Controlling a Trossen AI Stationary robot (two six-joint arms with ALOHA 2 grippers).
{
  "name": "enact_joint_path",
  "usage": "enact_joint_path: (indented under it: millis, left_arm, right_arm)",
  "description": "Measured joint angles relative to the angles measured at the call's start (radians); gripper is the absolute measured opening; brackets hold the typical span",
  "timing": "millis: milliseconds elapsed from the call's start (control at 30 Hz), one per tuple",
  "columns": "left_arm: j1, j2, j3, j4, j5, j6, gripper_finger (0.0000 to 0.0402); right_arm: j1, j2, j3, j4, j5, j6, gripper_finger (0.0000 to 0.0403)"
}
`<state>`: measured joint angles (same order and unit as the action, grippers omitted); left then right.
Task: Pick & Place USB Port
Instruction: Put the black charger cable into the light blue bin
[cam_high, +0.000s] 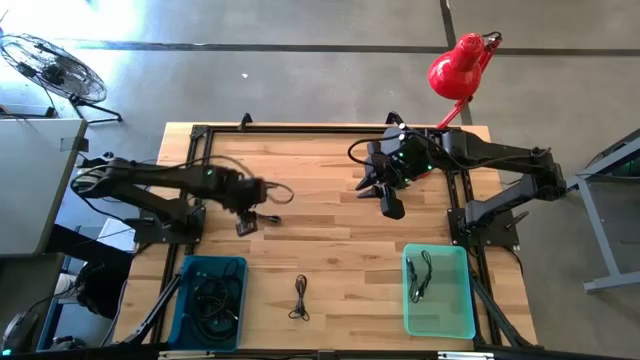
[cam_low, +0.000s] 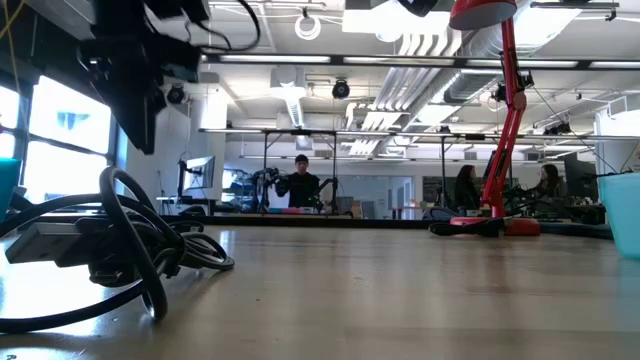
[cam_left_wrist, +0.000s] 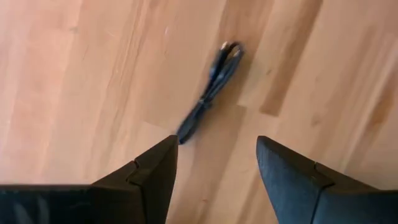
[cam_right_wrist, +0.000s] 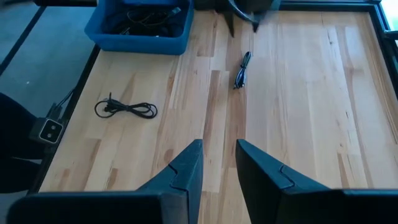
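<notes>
A short black USB cable, bundled up (cam_left_wrist: 211, 87), lies flat on the wooden table just beyond my left gripper (cam_left_wrist: 217, 162), which hangs above it pointing down, open, with nothing between its fingers. In the high view this cable (cam_high: 270, 217) lies just right of the left gripper (cam_high: 245, 226). A second coiled black cable (cam_high: 300, 298) lies near the table's front edge, also seen in the right wrist view (cam_right_wrist: 124, 109). My right gripper (cam_high: 390, 205) hovers high over the table's far right part, and its fingers (cam_right_wrist: 219, 165) stand a narrow gap apart on nothing.
A blue bin (cam_high: 210, 300) holding several black cables stands at the front left. A green bin (cam_high: 437, 290) with one cable stands at the front right. A red desk lamp (cam_high: 458, 68) rises at the far right corner. The coiled black cable lies between the bins.
</notes>
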<state>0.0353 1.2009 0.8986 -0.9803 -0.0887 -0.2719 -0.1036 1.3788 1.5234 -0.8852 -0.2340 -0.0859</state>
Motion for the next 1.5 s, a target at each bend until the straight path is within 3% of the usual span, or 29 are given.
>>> enact_joint_path:
  millis: [167,367,700,900,967,1100,1133,1333,1500]
  left_arm:
    - [0.135,0.124,0.000,0.054,0.096,0.230,0.0211]
    - [0.154,0.270,0.000,0.127,0.167,0.494,0.0211]
    - [0.154,0.419,0.000,0.139,0.186,0.638,0.0211]
    - [0.154,0.489,0.004,0.184,0.137,0.629,0.0193]
    - [0.154,0.500,0.005,0.192,0.130,0.610,0.0156]
    - [0.156,0.492,0.004,0.193,0.127,0.587,0.0032]
    - [0.156,0.481,0.003,0.193,0.127,0.572,0.0023]
    - [0.153,0.405,0.016,0.197,0.190,0.478,0.0009]
    - [0.125,0.247,0.136,0.213,0.203,0.403,0.0008]
  right_arm:
    - [0.000,0.000,0.000,-0.004,0.004,0.018,0.0087]
    - [-0.002,0.000,0.000,-0.008,0.051,0.017,0.0087]
    - [-0.003,0.000,0.000,-0.013,0.064,0.015,0.0087]
    - [-0.003,0.000,0.000,-0.016,0.064,0.008,0.0087]
    - [-0.003,0.000,0.000,-0.016,0.064,0.007,0.0087]
    - [0.001,0.000,0.000,-0.016,0.064,-0.011,0.0086]
    - [0.005,0.000,0.000,-0.016,0.064,-0.025,0.0085]
    - [0.053,-0.013,0.000,0.001,0.063,-0.097,0.0071]
    - [0.084,-0.070,0.000,0.006,0.062,-0.103,0.0059]
